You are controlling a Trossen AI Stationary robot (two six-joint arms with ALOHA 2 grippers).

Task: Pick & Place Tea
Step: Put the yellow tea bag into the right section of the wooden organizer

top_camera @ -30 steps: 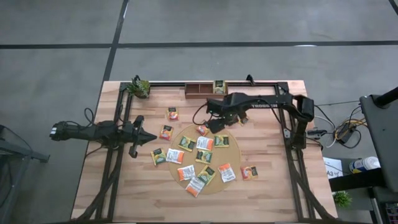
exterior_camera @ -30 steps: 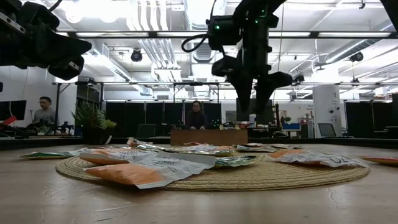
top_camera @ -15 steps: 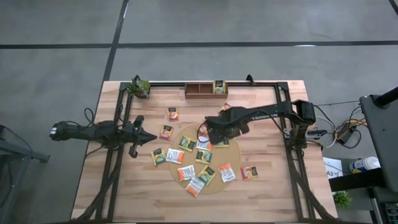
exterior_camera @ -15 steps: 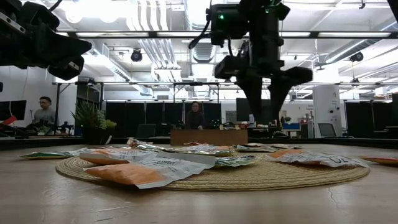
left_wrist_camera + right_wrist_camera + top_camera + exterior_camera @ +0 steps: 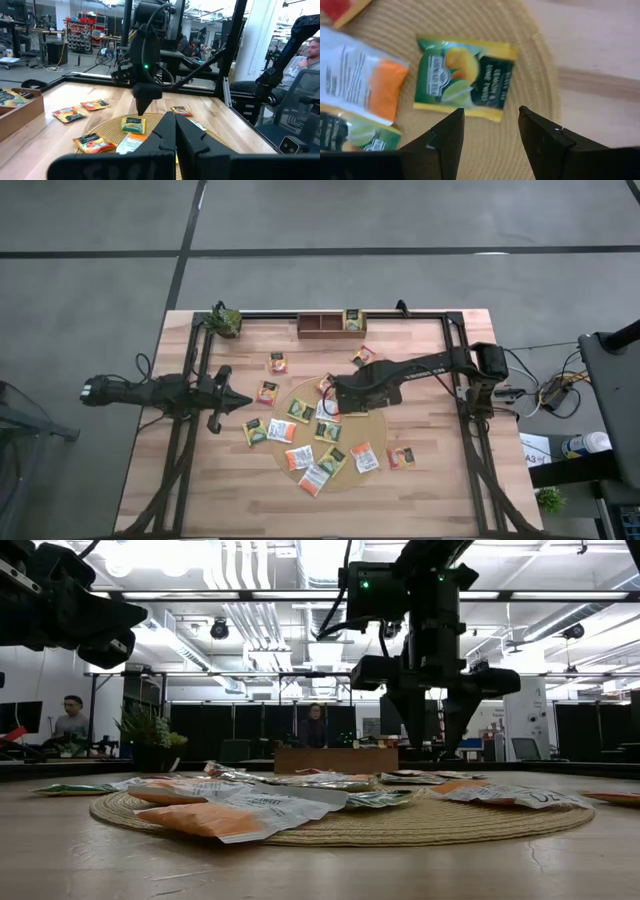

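Observation:
Several tea sachets lie flat on the round woven mat [image 5: 372, 426] and on the wood around it. My right gripper [image 5: 337, 394] hangs open above the mat, fingers pointing down; the low view shows its tips [image 5: 433, 735] clear of the sachets. In its wrist view a green-and-yellow sachet [image 5: 465, 78] lies on the mat just beyond the open fingers, next to a white-and-orange one [image 5: 362, 80]. My left gripper [image 5: 240, 398] waits shut and level at the table's left, off the mat.
A wooden compartment tray [image 5: 322, 323] stands at the far edge with one sachet [image 5: 352, 319] in its right compartment. A small plant [image 5: 225, 320] is at the far left corner. Loose sachets lie off the mat [image 5: 277, 363] [image 5: 401, 457]. Dark frame rails run along both sides.
My right gripper has come from the far part of the table toward the near edge, over the mat, and has sunk lower. It has rolled about its pointing line while still pointing down. Its fingers have stayed open. The sachets have not moved.

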